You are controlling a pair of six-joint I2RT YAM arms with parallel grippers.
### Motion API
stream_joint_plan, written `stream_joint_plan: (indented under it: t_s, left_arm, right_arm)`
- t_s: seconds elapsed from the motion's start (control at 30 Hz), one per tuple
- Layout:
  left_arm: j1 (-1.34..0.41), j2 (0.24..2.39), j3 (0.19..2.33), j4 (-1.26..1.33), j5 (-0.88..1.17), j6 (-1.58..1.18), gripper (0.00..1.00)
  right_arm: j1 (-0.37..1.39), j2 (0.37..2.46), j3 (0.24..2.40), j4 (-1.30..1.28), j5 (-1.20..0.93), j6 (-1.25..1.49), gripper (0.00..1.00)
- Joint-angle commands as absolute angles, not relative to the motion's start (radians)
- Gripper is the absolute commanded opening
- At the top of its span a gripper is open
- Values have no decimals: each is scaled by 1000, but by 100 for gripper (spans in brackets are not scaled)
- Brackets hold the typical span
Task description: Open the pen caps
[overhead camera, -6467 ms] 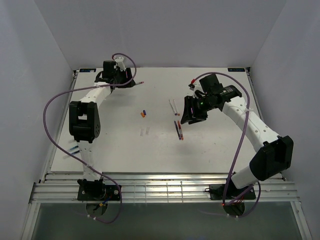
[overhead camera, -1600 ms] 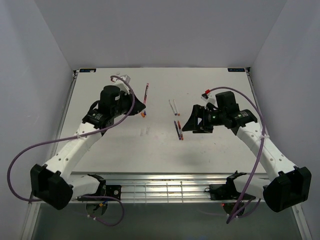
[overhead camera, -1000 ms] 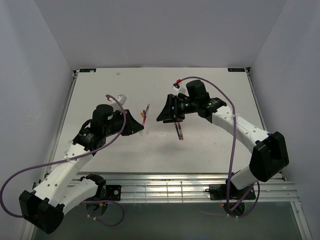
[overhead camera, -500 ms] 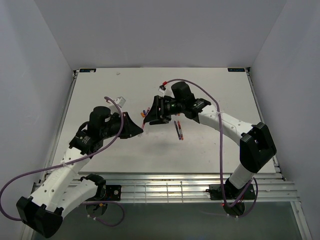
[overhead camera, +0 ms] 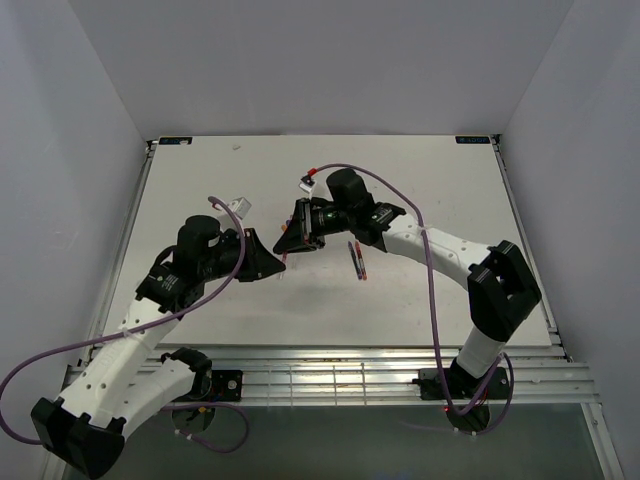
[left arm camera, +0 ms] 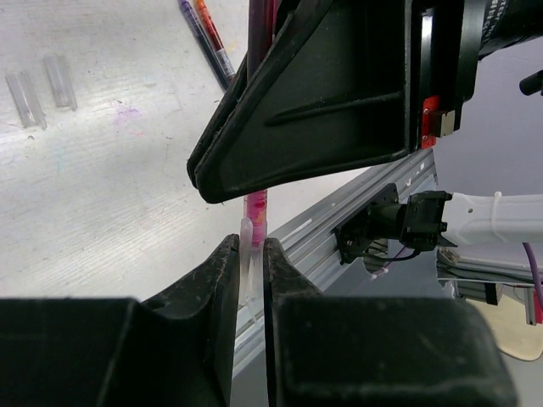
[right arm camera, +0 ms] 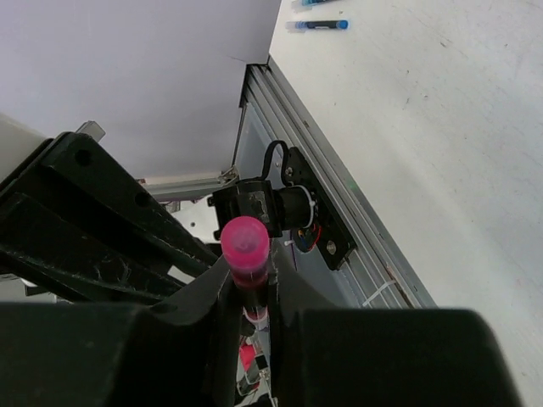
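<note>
Top view of two arms stretched over a white table [overhead camera: 430,190], meeting nose to nose near its middle, with one pen [left arm camera: 256,208] held in the air between them. Left gripper [left arm camera: 250,254] closed tight on the pen's pale, see-through end, one finger pressed against each side. Right gripper [right arm camera: 252,291] closed on the dark barrel near the opposite end, a round pink-red tip poking out past the fingers toward the right wrist camera. Cap between the left fingertips, at the far end of the pen from the right gripper. Grippers very close together, with the black body of the right one filling much of the left wrist view directly above the left fingers. Pen lifted clear of the table. On the table just right of the grippers, two more pens [overhead camera: 354,258] lying side by side. In the left wrist view, two short clear tubes [left arm camera: 59,80] lying side by side on the surface.
</note>
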State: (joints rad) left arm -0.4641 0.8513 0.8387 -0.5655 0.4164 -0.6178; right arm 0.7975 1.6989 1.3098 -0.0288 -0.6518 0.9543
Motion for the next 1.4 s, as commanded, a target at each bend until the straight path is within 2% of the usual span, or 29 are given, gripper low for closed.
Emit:
stream_joint_plan:
  t_s: [0.0,0.07,0.17,0.4,0.6,0.93,1.17,1.2,1.23,1.3,1.37]
  left_arm:
    - [-466,834,835,-532,463,-624,9]
    - [-466,834,830,-532,480,-627,25]
    - [-466,836,821,-519,506,-626,34]
    - [-466,839,818,-474,574,-609,43]
    - [-466,854,801,-446,623,-626,43]
    - [-465,859,770,-428,652,-638,31]
    - [-466,850,752,-426,655,-640,12]
    - [-466,851,749,-428,649,-640,3]
    - [-466,856,744,-437,638,-641,0]
    - [-466,864,742,-443,627,-638,0]
    - [-466,887,753,-474,589,-637,0]
  right_arm:
    - [799,1672,1267,64,-646,992,8]
    - [802,1664,1253,87,-652,1000,8]
    - [804,1651,1230,113,-663,1009,8]
    - [804,1628,1190,225,-716,1032,8]
    - [804,1620,1172,259,-741,1038,8]
    - [796,1614,1155,279,-739,1043,8]
    - [781,1606,1132,279,-727,1043,8]
    - [776,1606,1131,278,-723,1043,8]
    - [775,1605,1129,276,-721,1043,8]
    - [775,1609,1143,250,-697,1029,8]
    - [775,1621,1217,111,-645,962,8]
